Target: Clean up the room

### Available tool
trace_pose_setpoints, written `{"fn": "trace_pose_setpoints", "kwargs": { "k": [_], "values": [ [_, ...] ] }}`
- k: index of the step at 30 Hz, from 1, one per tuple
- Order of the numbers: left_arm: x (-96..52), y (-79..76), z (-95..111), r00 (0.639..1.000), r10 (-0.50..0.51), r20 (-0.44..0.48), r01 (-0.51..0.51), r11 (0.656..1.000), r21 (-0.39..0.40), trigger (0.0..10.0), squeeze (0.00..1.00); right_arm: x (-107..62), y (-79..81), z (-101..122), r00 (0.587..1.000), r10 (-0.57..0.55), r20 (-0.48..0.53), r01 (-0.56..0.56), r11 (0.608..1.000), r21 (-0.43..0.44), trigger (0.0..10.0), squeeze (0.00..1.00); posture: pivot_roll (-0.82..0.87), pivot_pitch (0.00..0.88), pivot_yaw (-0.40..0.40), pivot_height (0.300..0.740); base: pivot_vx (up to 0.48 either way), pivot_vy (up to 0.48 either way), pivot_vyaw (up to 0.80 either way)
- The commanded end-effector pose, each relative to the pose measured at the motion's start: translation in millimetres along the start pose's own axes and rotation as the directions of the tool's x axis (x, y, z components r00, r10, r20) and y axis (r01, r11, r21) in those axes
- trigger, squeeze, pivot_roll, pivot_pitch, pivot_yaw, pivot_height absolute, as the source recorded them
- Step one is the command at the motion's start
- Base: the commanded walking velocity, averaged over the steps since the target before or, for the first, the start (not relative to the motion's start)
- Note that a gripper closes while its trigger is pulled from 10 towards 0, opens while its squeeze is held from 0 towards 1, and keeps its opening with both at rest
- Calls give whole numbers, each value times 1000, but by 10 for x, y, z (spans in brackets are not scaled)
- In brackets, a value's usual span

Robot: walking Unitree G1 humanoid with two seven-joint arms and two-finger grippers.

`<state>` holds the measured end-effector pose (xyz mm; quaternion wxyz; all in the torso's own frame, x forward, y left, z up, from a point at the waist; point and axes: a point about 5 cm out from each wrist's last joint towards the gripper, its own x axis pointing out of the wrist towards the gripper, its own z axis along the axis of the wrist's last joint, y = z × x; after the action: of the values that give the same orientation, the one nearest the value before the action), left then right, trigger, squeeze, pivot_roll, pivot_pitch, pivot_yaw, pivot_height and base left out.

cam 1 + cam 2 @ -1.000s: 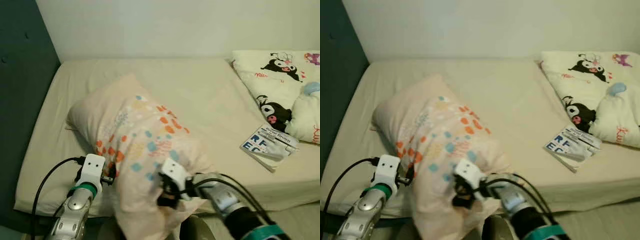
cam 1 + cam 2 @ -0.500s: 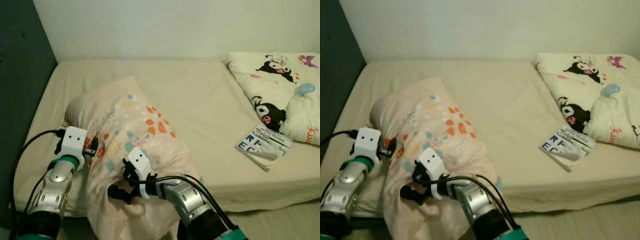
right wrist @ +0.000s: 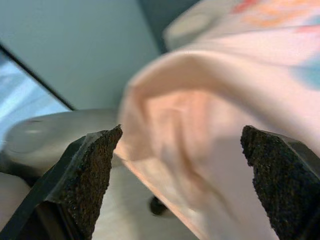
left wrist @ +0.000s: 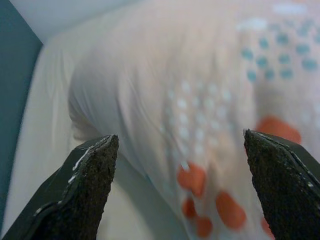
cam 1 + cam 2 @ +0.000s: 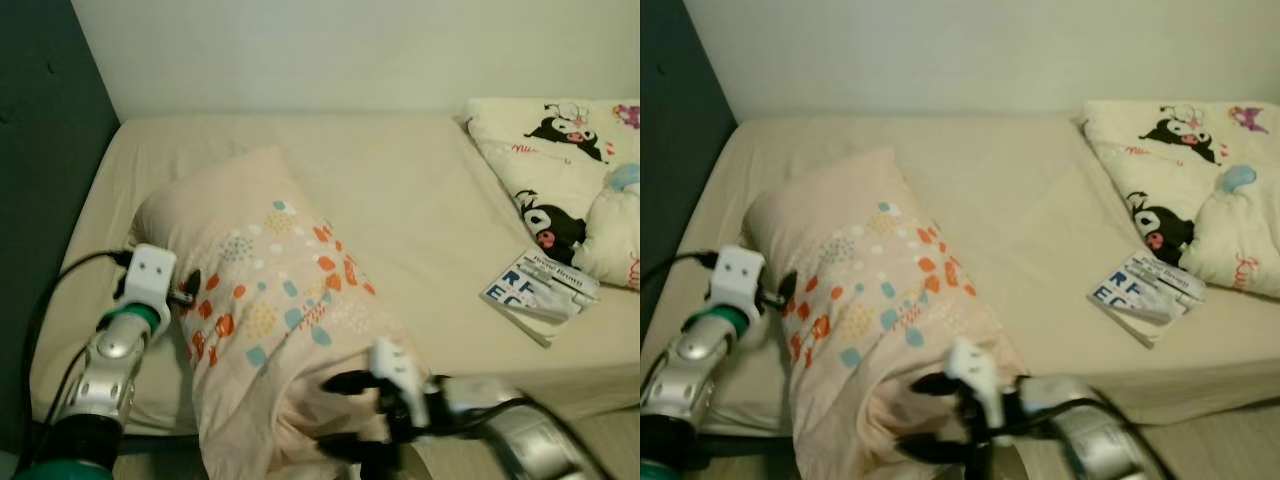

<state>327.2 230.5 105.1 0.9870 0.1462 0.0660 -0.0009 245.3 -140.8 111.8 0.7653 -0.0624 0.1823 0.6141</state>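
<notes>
1. Both sets of jaws stand spread wide: the wrist views show each pair of black fingers far apart with nothing pinched between them.
2. Left gripper (image 5: 188, 290) sits just beside the pillow (image 5: 270, 300) at its left flank, about midway along, fingers pointing into the fabric; whether they touch it cannot be told.
3. Right gripper (image 5: 340, 415) is at the pillow's near end, where the cloth droops over the bed (image 5: 400, 190) edge; its wrist view shows a loose fold of the case between the open fingers, not yet clamped. That arm is blurred in the eye views.
4. Where the pillow lies: diagonally on the left half of the bed, its far end on the mattress towards the dark wall (image 5: 40, 150), its near end hanging off the front edge.
5. Done so far, by judgement: little that can be confirmed. The pillow is on the bed but crooked and half off, so it does not look placed.
6. Left to do: grip it, lift or slide it fully onto the mattress and square it up.
7. Also untidy: a book (image 5: 540, 292) lies near the front right edge, just beside a rumpled cartoon-print blanket (image 5: 570, 180) heaped at the right end.
8. Overall the clean-up looks to be at an early stage.
</notes>
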Motion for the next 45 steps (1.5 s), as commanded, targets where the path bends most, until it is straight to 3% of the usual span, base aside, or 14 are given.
{"fn": "trace_pose_setpoints", "kwargs": {
  "k": [1, 5, 7, 8, 9, 10, 11, 12, 24, 28, 32, 36, 40, 45],
  "values": [
    [-33, -52, -21, 999, -41, 10, 41, 999, -16, 10000, 0, -98, -32, 19, 1000, -6, 26, 6, 1000, 13, 10000, 0, 146, 9, 42, 622, 0, 0, 0],
    [-132, -147, -55, 991, -125, 37, 127, 991, -46, 10000, 0, -404, -423, 1, 961, -275, -7, 275, 961, 17, 10000, 0, 143, 11, 41, 622, 0, 0, 0],
    [-168, -162, -80, 989, -142, 32, 143, 989, -48, 10000, 0, -518, -638, -34, 896, -441, -42, 442, 897, 9, 10000, 0, 147, 13, 37, 622, 0, 0, 0],
    [-202, -175, -112, 987, -158, 19, 159, 987, -37, 10000, 0, -598, -802, -70, 814, -575, -81, 576, 817, -11, 10000, 0, 147, 13, 37, 622, 0, 0, 0],
    [-202, -175, -112, 987, -158, 19, 159, 987, -37, 10000, 0, -598, -802, -70, 814, -575, -81, 576, 817, -11, 10000, 0, 147, 13, 37, 622, 0, 0, 0],
    [-259, -189, -167, 985, -173, 1, 173, 985, -23, 10000, 0, -628, -930, -148, 711, -688, -143, 688, 723, -62, 10000, 0, 155, 16, 43, 622, 0, 0, 0],
    [-259, -189, -167, 985, -173, 1, 173, 985, -23, 10000, 0, -628, -930, -148, 711, -688, -143, 688, 723, -62, 10000, 0, 155, 16, 43, 622, 0, 0, 0],
    [-426, -201, -287, 976, -215, -31, 215, 977, -11, 10000, 0, -521, -994, -276, 616, -759, -213, 738, 650, -181, 10000, 0, 159, 9, 42, 622, 0, 0, 0],
    [-836, -60, -611, 951, -243, -189, 250, 968, 12, 10000, 0, -164, -1042, -307, 550, -813, -191, 770, 582, -261, 10000, 0, 182, 24, 32, 622, 0, 0, 0],
    [-817, -19, -758, 956, -149, -252, 167, 985, 53, 10000, 0, -26, -1032, -309, 582, -785, -212, 724, 619, -304, 10000, 0, 181, 30, 26, 622, 0, 0, 0],
    [-745, -52, -876, 945, -91, -313, 112, 992, 49, 10000, 0, 293, -878, -356, 728, -631, -268, 557, 772, -306, 10000, 0, 172, 26, 27, 622, 0, 0, 0],
    [-712, -108, -927, 933, -85, -350, 108, 993, 47, 10000, 0, 544, -725, -362, 819, -496, -289, 410, 857, -311, 10000, 0, 170, 26, 23, 622, 0, 0, 0],
    [-607, -267, -990, 923, -74, -377, 76, 997, -10, 10000, 0, 939, -525, -251, 909, -333, -250, 263, 925, -273, 10000, 0, 172, 27, 15, 622, 0, 0, 0],
    [-446, -403, -912, 937, -59, -346, 41, 997, -59, 10000, 0, 1185, -417, -128, 944, -259, -205, 208, 948, -240, 10000, 0, 166, 32, 12, 622, 0, 0, 0]
  ]
}}
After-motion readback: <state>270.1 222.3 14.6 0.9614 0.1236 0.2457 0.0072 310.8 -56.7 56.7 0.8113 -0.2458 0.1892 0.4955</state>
